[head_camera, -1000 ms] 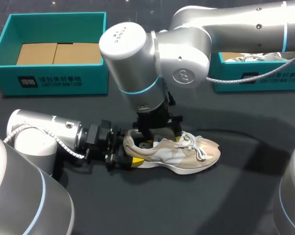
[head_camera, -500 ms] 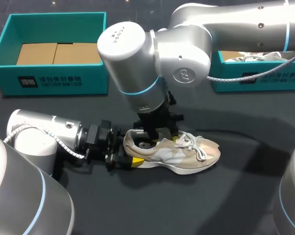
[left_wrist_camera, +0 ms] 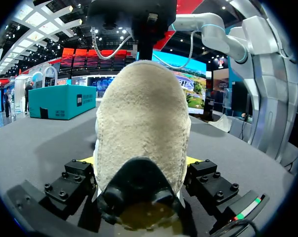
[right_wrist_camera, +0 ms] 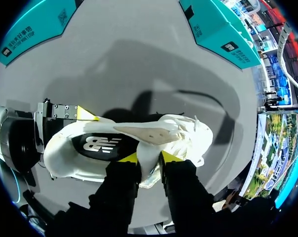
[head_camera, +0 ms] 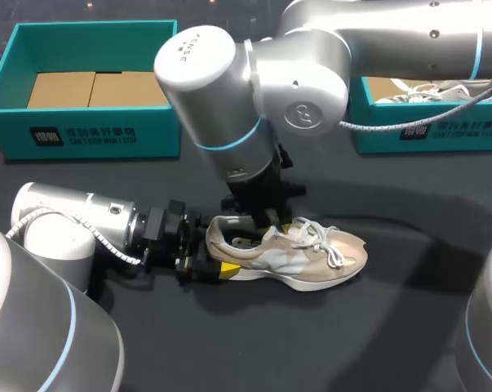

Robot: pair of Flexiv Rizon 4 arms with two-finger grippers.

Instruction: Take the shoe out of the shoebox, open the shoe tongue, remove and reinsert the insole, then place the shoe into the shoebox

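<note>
A beige and white shoe [head_camera: 311,255] lies on its sole on the dark table, toe to the right. My left gripper [head_camera: 203,263] lies low on the table behind it. In the left wrist view its fingers press both sides of the shoe's heel [left_wrist_camera: 141,123]. My right gripper [head_camera: 266,219] comes down from above at the shoe's throat. In the right wrist view the right gripper [right_wrist_camera: 149,158] stands nearly closed, with pale fabric of the tongue [right_wrist_camera: 153,134] pinched between its fingers. The dark insole [right_wrist_camera: 102,144] shows inside the shoe.
An open teal shoebox [head_camera: 90,131] with cardboard inside stands at the back left. A second teal shoebox [head_camera: 429,131], holding another shoe, stands at the back right. My right arm's big elbow [head_camera: 229,90] hangs over the middle of the table.
The right gripper's fingers have closed in at the shoe's throat, and its arm has shifted slightly left. The left gripper and the shoe have stayed put.
</note>
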